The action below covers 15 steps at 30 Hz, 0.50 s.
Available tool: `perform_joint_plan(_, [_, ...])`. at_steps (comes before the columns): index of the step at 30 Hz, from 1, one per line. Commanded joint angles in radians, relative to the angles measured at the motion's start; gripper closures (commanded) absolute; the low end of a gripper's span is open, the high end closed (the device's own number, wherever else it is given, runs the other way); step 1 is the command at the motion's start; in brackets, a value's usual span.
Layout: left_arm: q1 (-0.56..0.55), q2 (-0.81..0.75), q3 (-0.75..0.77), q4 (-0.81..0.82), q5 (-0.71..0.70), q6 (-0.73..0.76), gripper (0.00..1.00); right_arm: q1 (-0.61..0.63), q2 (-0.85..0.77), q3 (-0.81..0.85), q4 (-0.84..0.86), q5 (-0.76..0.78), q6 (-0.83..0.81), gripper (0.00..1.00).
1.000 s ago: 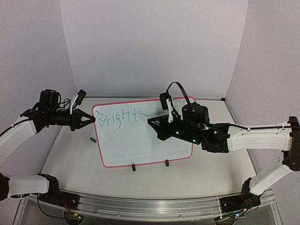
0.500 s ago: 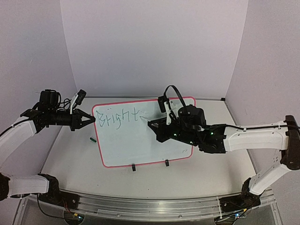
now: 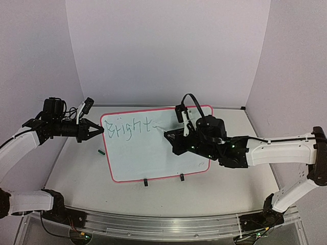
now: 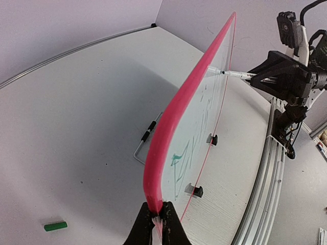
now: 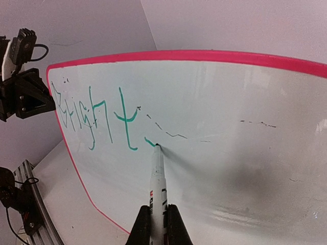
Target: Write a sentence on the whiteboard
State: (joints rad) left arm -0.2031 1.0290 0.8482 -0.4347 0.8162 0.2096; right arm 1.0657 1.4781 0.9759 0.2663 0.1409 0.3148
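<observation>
The whiteboard (image 3: pixel 148 153) stands tilted on its two black clips, red-pink frame all round. Green letters reading "Bright" (image 3: pixel 126 126) run along its upper left, also in the right wrist view (image 5: pixel 92 120). My right gripper (image 3: pixel 173 137) is shut on a white marker (image 5: pixel 156 189) whose tip touches the board just right of the "t", at the end of a short green stroke (image 5: pixel 149 141). My left gripper (image 3: pixel 98 130) is shut on the board's left frame edge (image 4: pixel 156 196). In the left wrist view the board (image 4: pixel 204 107) is seen edge-on.
A green marker cap (image 3: pixel 101 151) lies on the grey table left of the board, also in the left wrist view (image 4: pixel 55 225). A wire stand (image 4: pixel 145 140) props the board behind. Faint grey smudges (image 5: pixel 168 132) cross the board's middle. White walls close the back.
My right gripper has shifted slightly right and down with the marker, and a short new green stroke lies right of the "t". The left arm and board have not moved.
</observation>
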Motion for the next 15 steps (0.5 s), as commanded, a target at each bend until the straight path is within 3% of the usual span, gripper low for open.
perform_joint_plan(1, [-0.013, 0.019, -0.006, -0.036, -0.027, 0.029, 1.0, -0.002, -0.046, 0.002, 0.01, 0.051, -0.017, 1.0])
perform_joint_plan(15, [-0.013, 0.021, -0.005, -0.035, -0.029, 0.028, 1.0, -0.002, 0.008, 0.057, 0.028, 0.014, -0.057, 1.0])
